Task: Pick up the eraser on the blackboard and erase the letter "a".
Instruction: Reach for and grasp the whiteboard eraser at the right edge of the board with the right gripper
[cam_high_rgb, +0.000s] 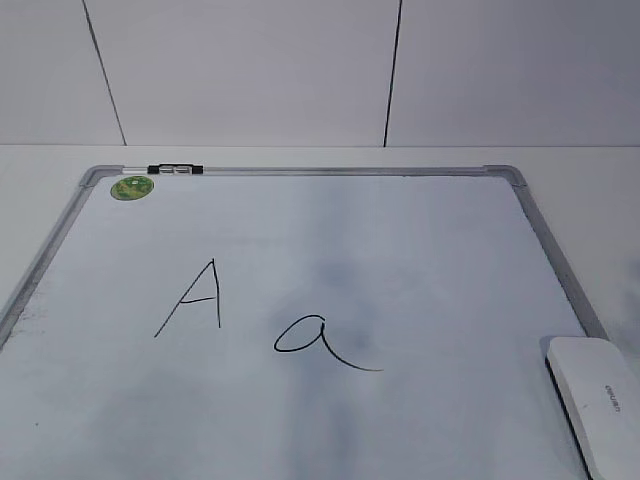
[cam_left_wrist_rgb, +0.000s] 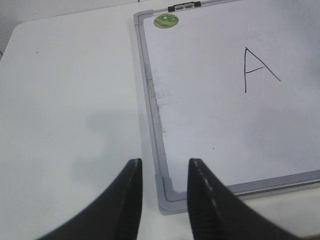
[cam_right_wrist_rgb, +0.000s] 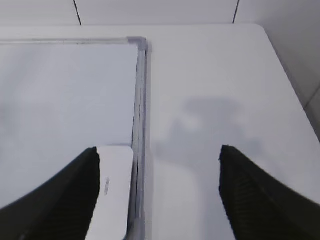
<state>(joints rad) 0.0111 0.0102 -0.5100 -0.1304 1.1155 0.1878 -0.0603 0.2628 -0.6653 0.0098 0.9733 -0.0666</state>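
Note:
The blackboard (cam_high_rgb: 560, 250) is a white board with a silver-grey frame lying flat on the table. The cursive letter "a" (cam_high_rgb: 318, 340) is drawn near its middle front. The white eraser (cam_high_rgb: 596, 400) lies on the board's front right corner; it also shows in the right wrist view (cam_right_wrist_rgb: 114, 190). My right gripper (cam_right_wrist_rgb: 159, 155) is open wide above the board's right edge, its left finger beside the eraser, not touching. My left gripper (cam_left_wrist_rgb: 164, 167) is open and empty over the board's front left corner (cam_left_wrist_rgb: 167, 200). Neither gripper shows in the exterior view.
A capital "A" (cam_high_rgb: 195, 297) is drawn left of the "a" and shows in the left wrist view (cam_left_wrist_rgb: 257, 69). A green sticker (cam_high_rgb: 132, 186) and a black-and-white marker (cam_high_rgb: 172, 169) sit at the board's far left edge. White table (cam_right_wrist_rgb: 215, 90) surrounds the board.

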